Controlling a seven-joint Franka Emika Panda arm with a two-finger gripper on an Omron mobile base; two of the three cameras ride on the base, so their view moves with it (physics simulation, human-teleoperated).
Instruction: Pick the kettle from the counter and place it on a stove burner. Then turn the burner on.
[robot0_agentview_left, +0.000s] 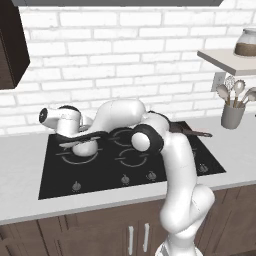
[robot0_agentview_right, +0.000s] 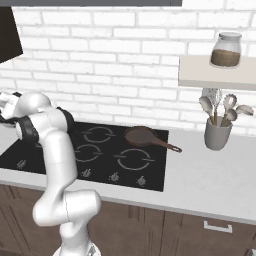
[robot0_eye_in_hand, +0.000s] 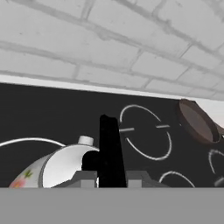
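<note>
Kettle handle showing as one dark upright block at bottom of hand view, gripper (robot0_eye_in_hand: 109, 175) sitting closed w/ kettle (robot0_eye_in_hand: 61, 168) right below/beside it; looking clamped on the thin black handle, handle itself clearly separable from the grey fingers. Kettle lid knob poking up just left of the fingers, flower print on body at lower left.

Seen from left base: gripper (robot0_agentview_left: 75, 137) reaching across cooktop (robot0_agentview_left: 60, 182) to its left side, kettle (robot0_agentview_left: 84, 146) sitting over the big front-left stove burner (robot0_agentview_left: 75, 159), prob touching or just above glass — can't tell which. Holding from top by the handle, keeping body upright for set-down.

Frying pan (robot0_agentview_left: 187, 131) resting on back-right ring, well apart, so not in the way. Knobs (robot0_agentview_left: 125, 179) lined along front edge of cooktop, untouched; judging placement nearly done, then release + go for matching knob. Counter (robot0_agentview_left: 20, 155) running both sides. Utensil holder (robot0_agentview_right: 218, 134) far right, jar (robot0_agentview_right: 226, 50) on shelf (robot0_agentview_right: 215, 75).
</note>
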